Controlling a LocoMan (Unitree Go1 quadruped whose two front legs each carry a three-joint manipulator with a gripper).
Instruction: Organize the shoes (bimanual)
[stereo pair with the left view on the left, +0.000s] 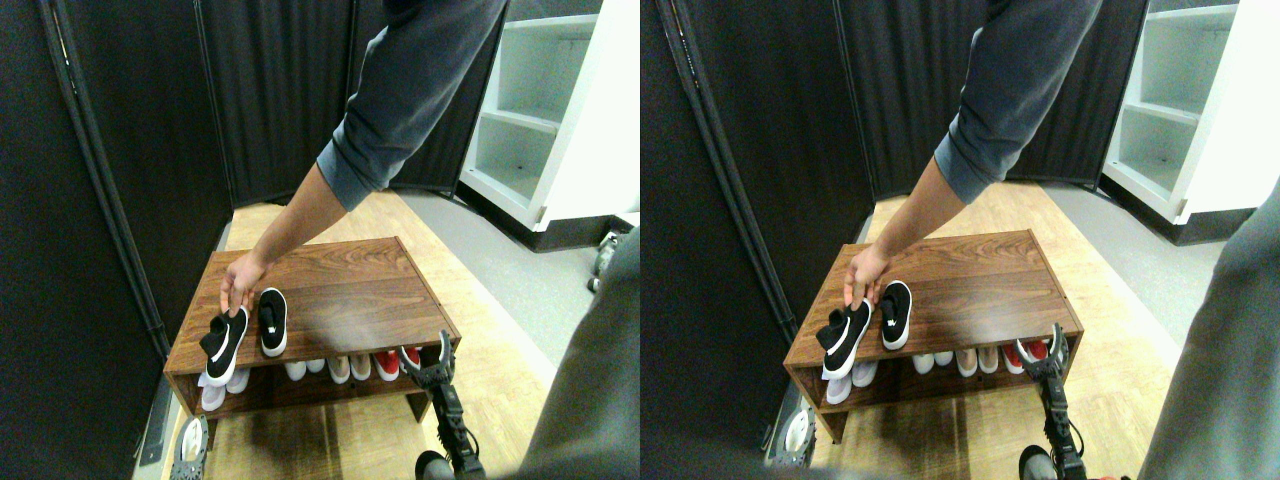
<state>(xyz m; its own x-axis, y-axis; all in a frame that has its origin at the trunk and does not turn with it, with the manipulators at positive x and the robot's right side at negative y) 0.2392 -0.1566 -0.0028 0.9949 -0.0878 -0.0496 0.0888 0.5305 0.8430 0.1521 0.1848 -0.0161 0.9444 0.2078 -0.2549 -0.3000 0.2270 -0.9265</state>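
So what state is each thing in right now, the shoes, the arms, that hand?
Left black sneaker: tilted, toe over the rack's front edge, person's hand touching it.
Right black sneaker: flat on the rack top, untouched.
Right gripper: open, raised at the rack's front edge, empty.
Left gripper: low by the floor, jaws unclear.
Lower-shelf shoes: lined up.

My two arms, low in view

My right gripper is raised, its jaws spread apart with nothing between my fingertips. My left gripper sits low at the frame's bottom edge; its jaws are unclear.
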